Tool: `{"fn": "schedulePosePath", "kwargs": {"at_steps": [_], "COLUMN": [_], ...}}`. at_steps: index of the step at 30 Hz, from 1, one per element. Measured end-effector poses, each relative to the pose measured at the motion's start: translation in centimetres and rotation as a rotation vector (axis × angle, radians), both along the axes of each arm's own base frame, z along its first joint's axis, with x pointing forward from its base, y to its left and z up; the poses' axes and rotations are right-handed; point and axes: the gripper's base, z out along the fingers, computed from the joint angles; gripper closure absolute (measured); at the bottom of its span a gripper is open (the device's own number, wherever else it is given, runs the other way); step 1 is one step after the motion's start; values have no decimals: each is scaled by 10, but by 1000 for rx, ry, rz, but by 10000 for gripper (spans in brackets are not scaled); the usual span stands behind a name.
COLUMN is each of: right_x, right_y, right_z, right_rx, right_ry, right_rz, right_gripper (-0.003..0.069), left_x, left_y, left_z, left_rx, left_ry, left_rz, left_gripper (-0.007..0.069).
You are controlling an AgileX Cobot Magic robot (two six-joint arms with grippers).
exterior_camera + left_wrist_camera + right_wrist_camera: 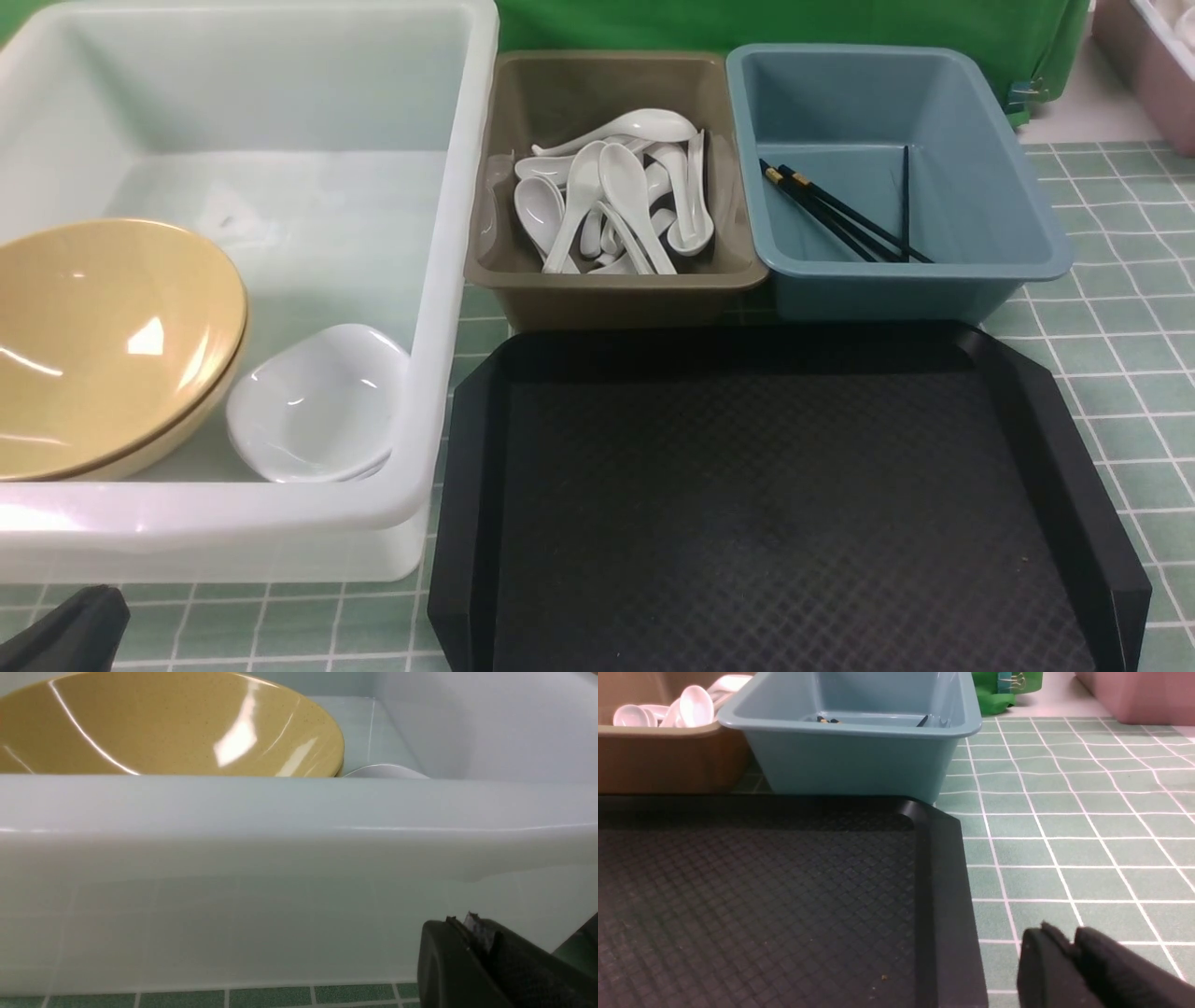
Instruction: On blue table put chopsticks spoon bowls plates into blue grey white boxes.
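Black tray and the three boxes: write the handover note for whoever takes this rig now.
Left gripper: shut, holding nothing, low in front of the white box.
Right gripper: slightly open, nothing held, beside the black tray.
White box: yellow bowl and white dish.
Grey box: spoons.
Blue box: chopsticks.
Done: everything visible is sorted; the tray holds no tableware.
Left: nothing visible to move.

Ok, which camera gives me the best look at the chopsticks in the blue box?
The front view: it looks down into the blue box, showing the dark chopsticks along their length on its floor. The right wrist view sees only their tips over the rim. The left wrist view shows none of them.
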Motion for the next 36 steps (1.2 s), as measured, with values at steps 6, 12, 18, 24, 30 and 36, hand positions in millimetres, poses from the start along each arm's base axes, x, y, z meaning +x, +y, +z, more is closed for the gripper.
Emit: {"fn": "schedulePosePath", "kwargs": {"at_steps": [6, 12, 18, 24, 30, 36], "right_x": [0, 0, 0, 0, 0, 0], "right_y": [0, 0, 0, 0, 0, 0], "right_z": [0, 0, 0, 0, 0, 0], "right_rx": [0, 0, 0, 0, 0, 0], "right_ry": [0, 0, 0, 0, 0, 0], "right_rz": [0, 0, 0, 0, 0, 0], "right_gripper": [524, 517, 509, 502, 497, 492], "left_x": [0, 0, 0, 0, 0, 0], "left_y": [0, 0, 0, 0, 0, 0], "left_z": [0, 0, 0, 0, 0, 0], "left_rx": [0, 0, 1, 1, 1, 1], "left_ry": [0, 0, 0, 0, 0, 0], "left_rz": [0, 0, 0, 0, 0, 0], "left_gripper": [623, 623, 623, 623, 623, 623]}}
